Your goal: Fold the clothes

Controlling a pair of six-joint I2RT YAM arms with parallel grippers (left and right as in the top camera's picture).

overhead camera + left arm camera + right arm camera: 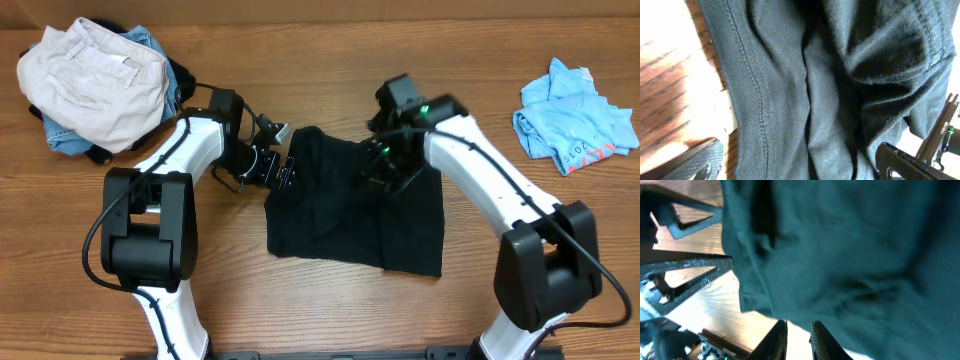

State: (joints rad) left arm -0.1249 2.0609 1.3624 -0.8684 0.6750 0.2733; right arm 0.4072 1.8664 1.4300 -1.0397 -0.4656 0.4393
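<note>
Left gripper [283, 170] and right gripper [385, 168] at the black shirt [340, 220].
The left gapes wide over its left hem; the right, nearly closed, hovers empty above the cloth. The shirt lies mid-table [320, 320].

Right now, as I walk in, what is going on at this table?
Two robot arms are working on a black T-shirt that lies on the table. The left hand is at its left edge, fingers apart with the hem between them. The right hand is over its upper right part, and it holds nothing. The T-shirt is rumpled, not neatly folded yet. A pile of clothes and a blue tee lie apart from it.
</note>
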